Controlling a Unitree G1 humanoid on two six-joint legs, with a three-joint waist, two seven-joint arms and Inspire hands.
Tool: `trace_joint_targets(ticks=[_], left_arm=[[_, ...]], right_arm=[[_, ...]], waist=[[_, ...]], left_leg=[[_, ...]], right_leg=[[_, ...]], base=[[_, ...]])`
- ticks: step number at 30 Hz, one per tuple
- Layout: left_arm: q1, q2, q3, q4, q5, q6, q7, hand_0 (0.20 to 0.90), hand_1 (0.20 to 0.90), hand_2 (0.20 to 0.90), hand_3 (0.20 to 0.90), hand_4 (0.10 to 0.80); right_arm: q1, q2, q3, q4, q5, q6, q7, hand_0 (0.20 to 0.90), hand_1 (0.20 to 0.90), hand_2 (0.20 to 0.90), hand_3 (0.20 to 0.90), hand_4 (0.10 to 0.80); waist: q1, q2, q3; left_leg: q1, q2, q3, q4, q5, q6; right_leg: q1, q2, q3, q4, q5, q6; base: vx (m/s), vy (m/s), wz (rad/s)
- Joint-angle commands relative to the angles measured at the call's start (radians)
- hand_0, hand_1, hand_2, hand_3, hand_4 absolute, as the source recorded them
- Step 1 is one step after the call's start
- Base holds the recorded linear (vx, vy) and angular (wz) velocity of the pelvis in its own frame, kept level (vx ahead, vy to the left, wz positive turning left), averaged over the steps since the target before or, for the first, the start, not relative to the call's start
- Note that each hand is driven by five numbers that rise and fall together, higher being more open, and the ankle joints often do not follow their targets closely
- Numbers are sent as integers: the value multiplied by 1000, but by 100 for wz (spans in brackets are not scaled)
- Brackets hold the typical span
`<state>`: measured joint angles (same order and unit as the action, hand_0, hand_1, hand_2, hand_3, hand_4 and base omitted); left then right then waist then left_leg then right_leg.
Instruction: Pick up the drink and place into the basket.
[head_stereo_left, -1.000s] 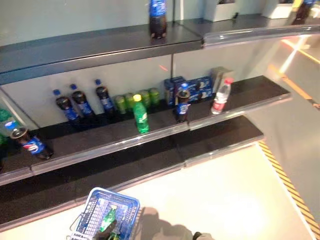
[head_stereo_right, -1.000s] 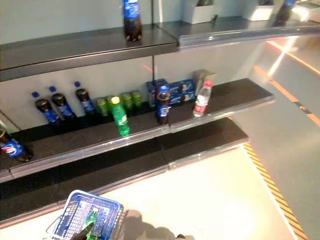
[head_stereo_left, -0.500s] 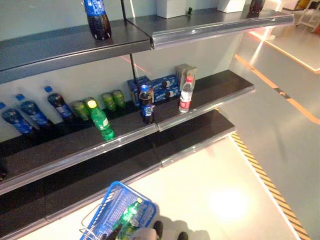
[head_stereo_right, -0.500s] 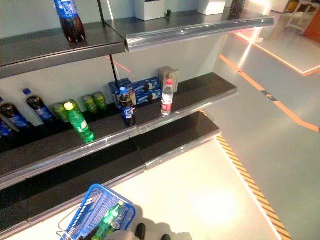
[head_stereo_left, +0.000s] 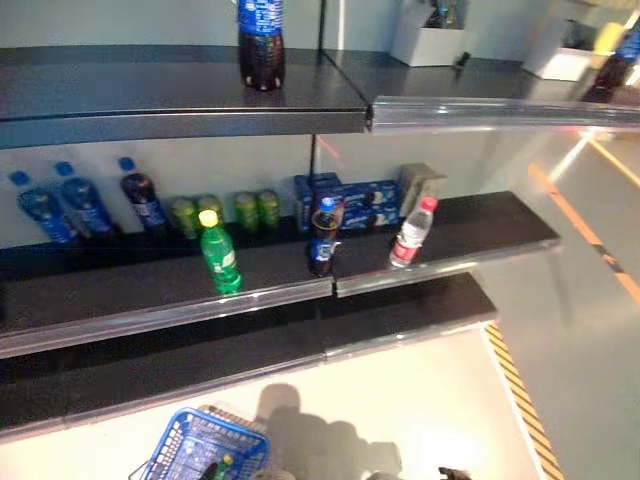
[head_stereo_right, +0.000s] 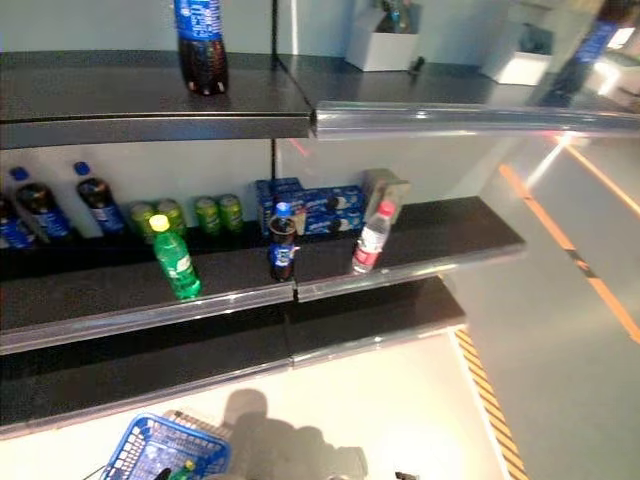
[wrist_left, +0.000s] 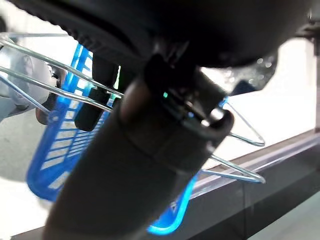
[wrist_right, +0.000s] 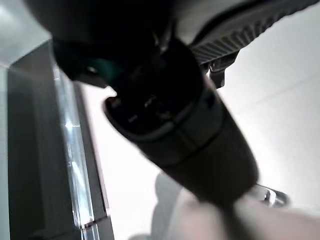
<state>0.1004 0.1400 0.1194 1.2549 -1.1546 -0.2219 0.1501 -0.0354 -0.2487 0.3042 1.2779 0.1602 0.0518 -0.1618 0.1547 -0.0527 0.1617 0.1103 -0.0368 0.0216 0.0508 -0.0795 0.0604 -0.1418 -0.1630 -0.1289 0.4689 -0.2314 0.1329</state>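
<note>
Drinks stand on the middle shelf (head_stereo_left: 150, 300): a green bottle (head_stereo_left: 220, 255) near its front edge, a dark cola bottle (head_stereo_left: 322, 235) and a clear bottle with a red label (head_stereo_left: 412, 233) to its right. The blue basket (head_stereo_left: 190, 450) hangs low at the bottom left with a green bottle (head_stereo_left: 213, 468) inside. My left hand (wrist_left: 150, 150) is shut on its thin wire handles (wrist_left: 240, 135), and the blue basket (wrist_left: 55, 150) hangs below it. My right hand (wrist_right: 165, 100) is low over the pale floor, beside the bottom shelf's edge (wrist_right: 75, 150).
Green cans (head_stereo_left: 225, 210), blue boxes (head_stereo_left: 350, 200) and cola bottles (head_stereo_left: 60, 200) stand at the back of the middle shelf. Two cola bottles stand on the top shelf. A dark lower shelf (head_stereo_left: 400, 310) juts out near the floor. A striped line (head_stereo_left: 520, 400) marks the floor at right.
The whole picture has shifted, so the camera has moved. The blue basket now shows lower, at the bottom edge. The drinks on the shelves have not moved.
</note>
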Motion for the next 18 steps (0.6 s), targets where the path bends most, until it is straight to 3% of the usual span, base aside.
trace_joint_targets(ticks=[1,2,4,5,7,9,12,14,16,18], left_arm=[[-56,46,-13,-99,10,-89,-1,300,300,300,200,100],[-63,55,-11,-119,20,-74,17,300,300,300,200,100],[-67,67,-11,-150,34,-57,39,300,300,300,200,100],[-56,71,-12,-172,38,-55,52,300,300,300,200,100],[-47,73,-16,-176,51,-55,55,300,300,300,200,100],[-39,63,-4,-182,53,-64,81,300,300,300,200,100],[-36,55,27,-159,19,-60,50,300,300,300,200,100],[-38,42,16,-159,67,-48,25,300,300,300,200,100],[-34,25,-46,-196,62,-35,8,300,300,300,200,100],[-27,12,-74,-221,44,-36,7,300,300,300,200,100]], right_arm=[[5,64,-23,-39,30,-23,-1,900,900,900,900,800],[9,63,-22,-46,26,-23,-1,900,900,900,900,800],[10,64,-19,-60,23,-15,3,900,900,900,900,800],[7,63,-8,-72,12,-12,4,900,900,900,900,800],[6,60,7,-84,21,-8,3,900,900,900,900,800],[5,52,21,-114,6,32,11,900,900,900,900,800],[9,28,52,-139,40,15,10,900,900,900,900,800],[23,19,34,-153,101,18,-17,900,900,900,900,800],[37,-4,-8,-150,142,-11,5,900,900,900,900,800],[29,-19,-17,-148,118,-17,24,900,900,900,900,800]], waist=[[-32,20,-9],[-43,22,-1],[-49,19,6],[-46,14,8],[-42,7,6],[-41,-1,3],[-25,-24,16],[-27,-25,21],[-44,-12,17],[-49,3,12]], left_leg=[[-68,-73,-81,57,-32,-7],[-50,-54,-98,60,-58,-18],[-28,-21,-124,69,-91,-37],[-25,11,-134,83,-103,-49],[-36,43,-131,103,-100,-67],[-38,88,-109,122,-91,-91],[-88,185,-45,150,-32,-129],[-115,202,29,139,16,-130],[-136,205,101,109,62,-140],[-120,197,83,70,88,-152]], right_leg=[[38,-63,48,-332,402,18],[27,-104,69,-378,449,38],[21,-137,105,-444,482,63],[32,-126,111,-415,447,70],[62,-104,98,-398,378,72],[73,-78,63,-366,327,59],[99,-42,-26,-348,264,3],[127,-28,-85,-359,255,-15],[140,-21,-155,-378,252,-31],[144,-8,-153,-391,252,-40]], base=[[252,-505,81],[220,-462,66],[251,-596,95],[220,-575,83],[170,-469,74],[127,-421,73],[47,-466,14],[24,-312,47],[-57,-129,109],[-40,40,83]])
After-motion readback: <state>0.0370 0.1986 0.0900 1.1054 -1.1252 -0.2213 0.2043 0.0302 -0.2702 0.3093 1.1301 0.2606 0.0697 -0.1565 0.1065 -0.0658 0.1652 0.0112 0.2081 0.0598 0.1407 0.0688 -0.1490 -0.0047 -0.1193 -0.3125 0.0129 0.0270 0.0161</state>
